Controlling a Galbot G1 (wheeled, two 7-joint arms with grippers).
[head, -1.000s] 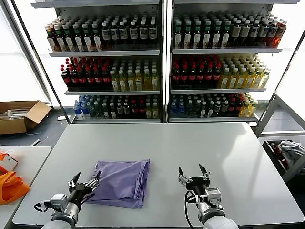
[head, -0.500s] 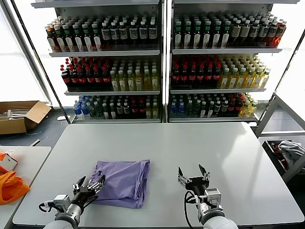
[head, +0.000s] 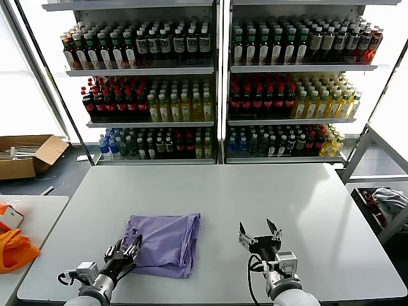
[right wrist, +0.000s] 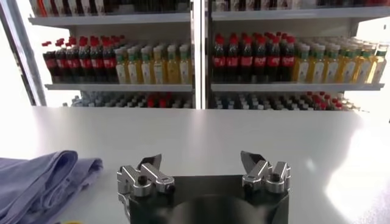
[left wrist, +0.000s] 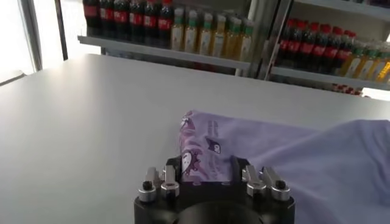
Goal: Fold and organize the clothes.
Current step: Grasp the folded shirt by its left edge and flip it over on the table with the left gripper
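Down at the near edge of the white table [head: 268,191], the head view has the lavender T-shirt [head: 167,241] lying folded into a rough rectangle, left of centre. The left gripper [head: 127,248] reaches forward low over the tabletop from the near left corner, its forearm angled toward the shirt, and its fingertips sit right at the middle of the garment's left edge with the cloth between them. The right gripper [head: 259,232] is parked well clear of the shirt on the right side, wrist upright, fingers spread wide with nothing between them. An orange fabric item [head: 14,248] lies on a side table at far left, and a cardboard box [head: 29,153] sits on the floor behind it. Drink shelves [head: 217,83] fill the background.

Over to the left wrist view: the gripper's [left wrist: 207,173] dark body lies level with the table, and a folded edge of the T-shirt [left wrist: 304,158] with dark printed cartoon figures is tucked between the two fingers. The jaws are part-closed around that edge; I cannot tell whether the grip is firm.

Now the right wrist view: the right gripper's [right wrist: 204,170] fingers stand well apart over bare table, holding nothing, and a rumpled edge of the T-shirt [right wrist: 42,182] shows off to one side, apart from it.
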